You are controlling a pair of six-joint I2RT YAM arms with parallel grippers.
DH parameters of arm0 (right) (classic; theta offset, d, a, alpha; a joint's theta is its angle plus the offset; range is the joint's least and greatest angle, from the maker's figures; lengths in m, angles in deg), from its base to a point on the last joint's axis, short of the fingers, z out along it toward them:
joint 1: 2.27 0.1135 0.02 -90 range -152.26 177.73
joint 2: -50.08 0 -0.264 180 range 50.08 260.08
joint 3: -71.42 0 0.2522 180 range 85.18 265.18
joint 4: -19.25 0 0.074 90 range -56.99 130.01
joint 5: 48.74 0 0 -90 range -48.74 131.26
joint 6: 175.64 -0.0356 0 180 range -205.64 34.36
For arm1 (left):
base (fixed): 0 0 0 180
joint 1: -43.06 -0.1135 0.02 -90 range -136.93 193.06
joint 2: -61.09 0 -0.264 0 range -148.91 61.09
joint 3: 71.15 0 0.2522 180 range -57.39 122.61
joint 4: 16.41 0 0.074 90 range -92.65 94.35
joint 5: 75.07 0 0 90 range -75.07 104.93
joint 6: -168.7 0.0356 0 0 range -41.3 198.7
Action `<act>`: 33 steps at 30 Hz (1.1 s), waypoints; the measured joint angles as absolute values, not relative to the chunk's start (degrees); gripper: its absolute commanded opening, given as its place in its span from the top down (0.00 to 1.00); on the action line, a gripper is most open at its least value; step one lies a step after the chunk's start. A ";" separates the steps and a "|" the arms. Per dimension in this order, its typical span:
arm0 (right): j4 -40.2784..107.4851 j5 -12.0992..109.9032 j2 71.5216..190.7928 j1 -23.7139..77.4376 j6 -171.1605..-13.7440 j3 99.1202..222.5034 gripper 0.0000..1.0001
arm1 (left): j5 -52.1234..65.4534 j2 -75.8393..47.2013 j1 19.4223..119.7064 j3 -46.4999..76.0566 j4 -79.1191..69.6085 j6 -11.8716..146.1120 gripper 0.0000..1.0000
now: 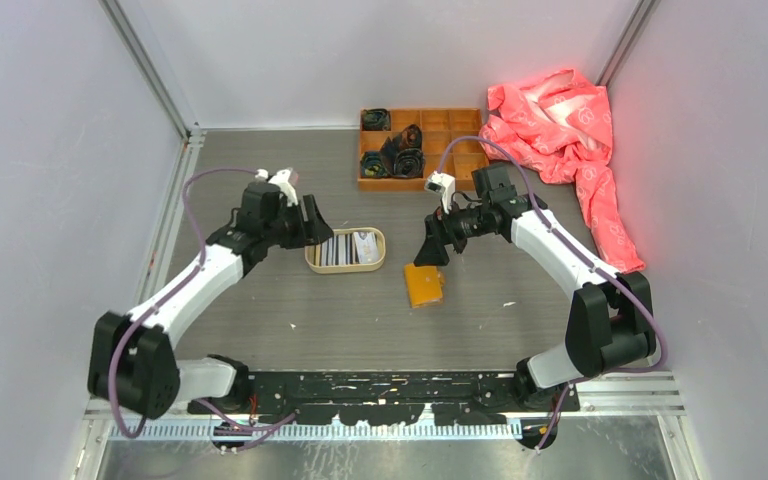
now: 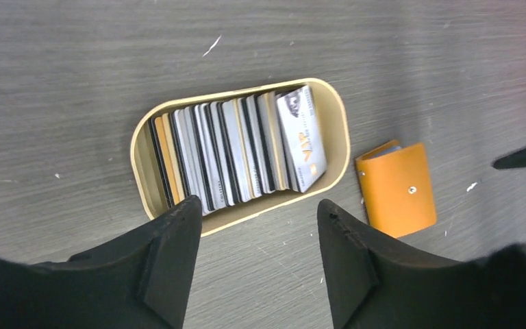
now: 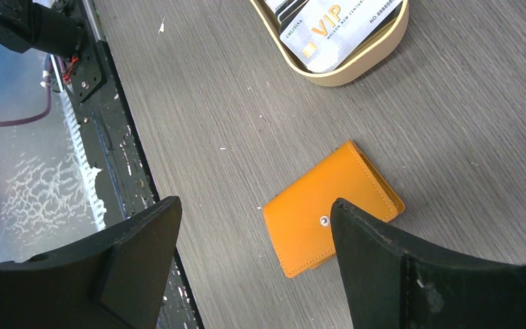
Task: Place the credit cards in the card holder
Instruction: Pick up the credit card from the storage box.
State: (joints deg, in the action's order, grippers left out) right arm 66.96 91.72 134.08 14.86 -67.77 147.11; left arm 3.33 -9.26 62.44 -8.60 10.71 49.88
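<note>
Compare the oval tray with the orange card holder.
The tray is oval and pale tan; the card holder is rectangular and mustard-orange. The tray is open-topped, packed with cards on edge; the card holder lies folded shut. Both rest on the table.

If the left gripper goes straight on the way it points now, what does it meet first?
Probably the credit cards in the oval tray, near its front rim; the left gripper is open above them.

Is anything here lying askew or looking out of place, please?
Nothing is spilled or damaged. The card holder lies closed and skewed beside the tray of credit cards. A pink cloth lies crumpled in the far right corner.
</note>
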 measured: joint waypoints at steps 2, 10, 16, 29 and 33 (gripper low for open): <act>67.01 91.70 134.08 14.86 -67.75 147.11 0.16 | 3.83 -13.81 62.44 -6.85 12.11 48.92 0.43; 67.38 91.70 134.08 13.90 -67.55 147.33 0.15 | 13.95 -24.36 64.95 -1.75 17.05 48.70 0.43; 67.79 91.74 134.08 13.61 -67.49 147.52 0.16 | 21.01 -30.24 68.54 2.73 19.22 48.85 0.42; 68.54 91.91 134.08 13.61 -67.07 147.66 0.15 | 26.11 -35.05 71.36 4.52 21.36 46.14 0.32; 69.02 91.96 134.11 13.61 -66.55 147.98 0.16 | 25.89 -36.78 71.80 4.52 21.01 44.70 0.30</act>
State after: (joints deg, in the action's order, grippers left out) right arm 69.02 91.96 134.11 13.61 -66.55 147.98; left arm 25.89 -36.78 71.80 4.52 21.01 44.70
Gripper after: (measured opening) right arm 0.846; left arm 0.687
